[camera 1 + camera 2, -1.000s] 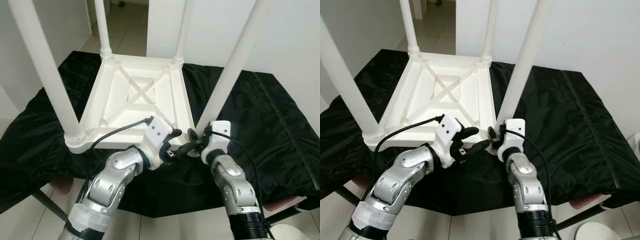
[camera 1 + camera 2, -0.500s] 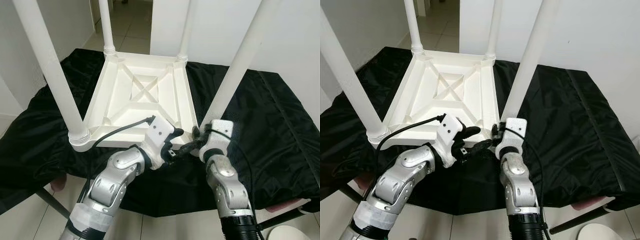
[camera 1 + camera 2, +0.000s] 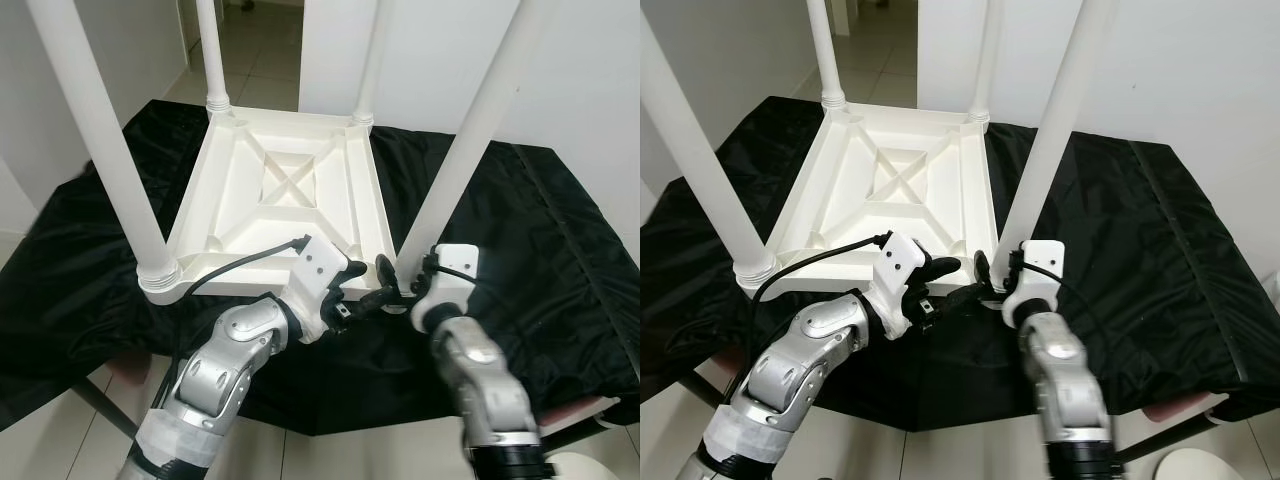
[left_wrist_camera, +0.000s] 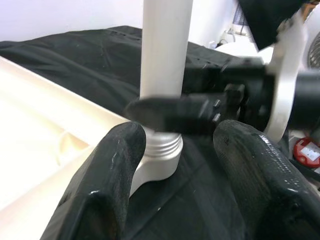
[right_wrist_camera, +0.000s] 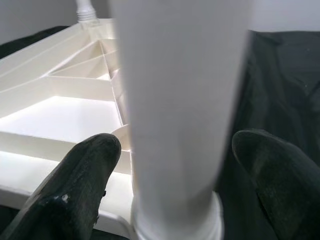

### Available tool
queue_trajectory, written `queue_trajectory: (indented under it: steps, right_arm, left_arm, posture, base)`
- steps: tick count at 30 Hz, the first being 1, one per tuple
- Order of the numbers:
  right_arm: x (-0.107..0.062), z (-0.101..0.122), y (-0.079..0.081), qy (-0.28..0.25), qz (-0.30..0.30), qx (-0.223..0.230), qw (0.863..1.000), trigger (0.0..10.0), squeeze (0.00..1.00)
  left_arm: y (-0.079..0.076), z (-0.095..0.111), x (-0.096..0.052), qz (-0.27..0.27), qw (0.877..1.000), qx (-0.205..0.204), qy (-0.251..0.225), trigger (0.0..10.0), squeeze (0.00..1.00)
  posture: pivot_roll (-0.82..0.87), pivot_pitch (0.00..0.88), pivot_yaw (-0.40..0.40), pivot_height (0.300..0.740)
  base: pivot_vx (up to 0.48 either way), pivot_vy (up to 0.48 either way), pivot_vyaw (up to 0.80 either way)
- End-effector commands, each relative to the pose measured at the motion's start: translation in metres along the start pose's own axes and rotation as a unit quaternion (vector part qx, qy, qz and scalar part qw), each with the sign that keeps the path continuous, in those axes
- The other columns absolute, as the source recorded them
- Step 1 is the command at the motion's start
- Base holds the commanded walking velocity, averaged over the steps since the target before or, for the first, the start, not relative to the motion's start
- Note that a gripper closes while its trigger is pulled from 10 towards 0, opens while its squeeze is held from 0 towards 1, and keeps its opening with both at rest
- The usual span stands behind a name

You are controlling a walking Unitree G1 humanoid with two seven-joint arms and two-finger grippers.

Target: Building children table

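My right gripper (image 3: pixel 987 272) fingers sit apart around the near-right leg (image 3: pixel 470 150), lower centre; left gripper (image 3: pixel 362 292) apart beside. Table (image 3: pixel 290 200) looks light, stiff, slick plastic; grip low at the collar.

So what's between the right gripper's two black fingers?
The white table leg stands between the right gripper's open fingers, seen in the right wrist view.

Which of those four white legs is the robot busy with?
Find the white table lying upside down on the black cloth, its legs pointing up. The one is the leg at the near corner on the robot's right. Unlike the other three, it has both grippers at its base.
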State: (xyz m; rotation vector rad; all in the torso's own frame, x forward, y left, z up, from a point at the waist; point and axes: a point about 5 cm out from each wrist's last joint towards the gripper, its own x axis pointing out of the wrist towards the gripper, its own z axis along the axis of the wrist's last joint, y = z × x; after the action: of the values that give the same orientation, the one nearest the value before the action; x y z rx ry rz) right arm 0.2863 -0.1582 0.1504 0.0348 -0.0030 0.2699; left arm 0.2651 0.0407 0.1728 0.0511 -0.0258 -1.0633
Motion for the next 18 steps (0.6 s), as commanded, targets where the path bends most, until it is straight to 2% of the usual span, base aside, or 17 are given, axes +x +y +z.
queue_trajectory:
  steps: [1, 2, 3, 6, 10, 14, 16, 18]
  right_arm:
    - [0.001, 0.000, 0.001, -0.003, 0.053, -0.026, 0.998, 10.0, 0.00]
    - [0.000, 0.000, 0.000, -0.005, 0.075, -0.044, 0.996, 10.0, 0.00]
    - [0.000, 0.000, 0.000, -0.005, 0.075, -0.044, 0.996, 10.0, 0.00]
    - [0.001, -0.002, -0.007, 0.003, 0.123, -0.062, 0.990, 10.0, 0.00]
    - [0.003, -0.003, -0.011, 0.007, 0.132, -0.065, 0.989, 10.0, 0.00]
    - [0.012, -0.006, -0.015, 0.018, 0.159, -0.069, 0.985, 10.0, 0.00]
    - [0.025, -0.009, -0.016, 0.028, 0.184, -0.078, 0.979, 10.0, 0.00]
    - [0.027, -0.009, -0.016, 0.030, 0.190, -0.081, 0.978, 10.0, 0.00]
  left_arm:
    - [-0.003, 0.000, 0.001, -0.017, 1.000, -0.009, 0.003, 10.0, 0.00]
    - [-0.003, 0.000, 0.001, -0.017, 1.000, -0.014, 0.004, 10.0, 0.00]
    - [-0.003, 0.000, 0.001, -0.017, 1.000, -0.014, 0.004, 10.0, 0.00]
    - [-0.001, 0.001, 0.002, -0.017, 1.000, -0.010, 0.004, 10.0, 0.00]
    - [0.000, 0.002, 0.002, -0.014, 1.000, -0.004, 0.003, 10.0, 0.00]
    - [0.003, 0.002, 0.003, -0.002, 1.000, 0.005, 0.004, 10.0, 0.00]
    - [0.005, 0.003, 0.005, 0.007, 1.000, 0.009, 0.001, 10.0, 0.00]
    - [0.005, 0.004, 0.005, 0.008, 1.000, 0.009, 0.000, 10.0, 0.00]
  posture:
    - [0.05, 0.000, -0.064, 0.740]
    - [0.05, 0.000, -0.064, 0.740]
    - [0.05, 0.000, -0.064, 0.740]
    - [0.05, 0.000, -0.064, 0.740]
    - [0.05, 0.000, -0.060, 0.740]
    - [0.04, 0.000, -0.049, 0.740]
    - [0.04, 0.000, -0.046, 0.740]
    - [0.04, 0.000, -0.046, 0.740]
  base:
    - [0.000, 0.000, 0.00]
    - [0.000, 0.000, 0.00]
    - [0.000, 0.000, 0.00]
    - [0.000, 0.000, 0.00]
    - [0.000, 0.000, 0.00]
    - [0.000, 0.000, 0.00]
    - [0.000, 0.000, 0.00]
    - [0.000, 0.000, 0.00]
